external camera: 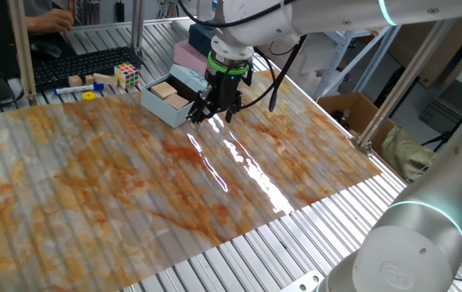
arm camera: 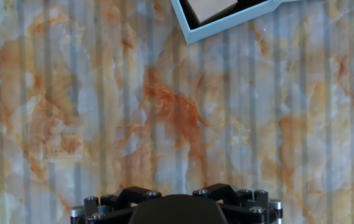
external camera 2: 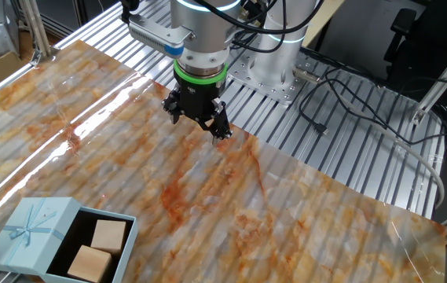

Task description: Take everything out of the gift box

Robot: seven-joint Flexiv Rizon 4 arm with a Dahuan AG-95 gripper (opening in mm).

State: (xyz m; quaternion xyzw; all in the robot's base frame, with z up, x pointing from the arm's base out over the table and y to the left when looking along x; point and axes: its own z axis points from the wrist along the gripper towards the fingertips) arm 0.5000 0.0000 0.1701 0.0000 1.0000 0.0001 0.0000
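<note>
Hovering empty with jaws apart over mid-tabletop (external camera 2: 302, 212), the gripper (external camera 2: 198, 122) has removed nothing: both wooden blocks (external camera 2: 100, 248) remain in the gift box (external camera 2: 38, 232).

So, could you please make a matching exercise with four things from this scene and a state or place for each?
1. gift box
2. wooden blocks
3. gripper
4. Rubik's cube

a. open, holding nothing
b. on the bare metal slats, off the mat
c. lid folded open
d. inside the dark interior

Pairs: 1-c, 2-d, 3-a, 4-b
</note>
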